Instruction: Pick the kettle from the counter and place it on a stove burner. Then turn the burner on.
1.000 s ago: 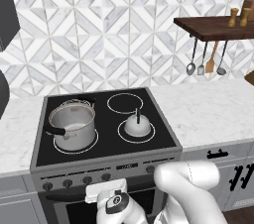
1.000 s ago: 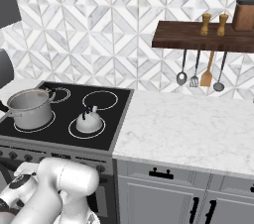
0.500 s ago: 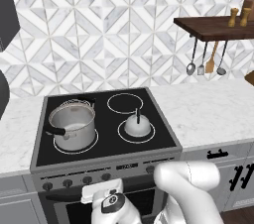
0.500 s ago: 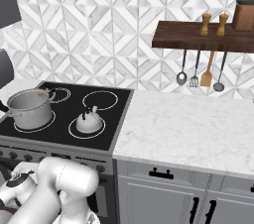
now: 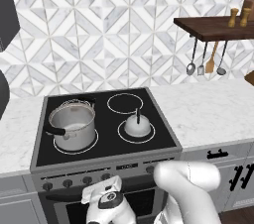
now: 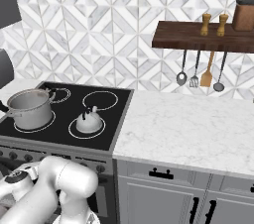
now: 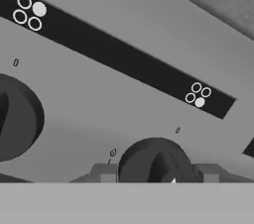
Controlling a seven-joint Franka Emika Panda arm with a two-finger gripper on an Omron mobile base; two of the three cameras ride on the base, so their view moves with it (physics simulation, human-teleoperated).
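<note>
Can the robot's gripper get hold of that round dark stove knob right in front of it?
Probably yes. In the hand view the round dark knob sits between the gripper fingertips, with nothing between them on the grey stove front panel. Whether the fingertips touch it yet is unclear.

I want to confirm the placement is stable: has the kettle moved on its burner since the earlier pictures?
No. In the left base view the kettle sits inside the same front-right stove burner ring, the same way beside the steel pot as before.
</note>
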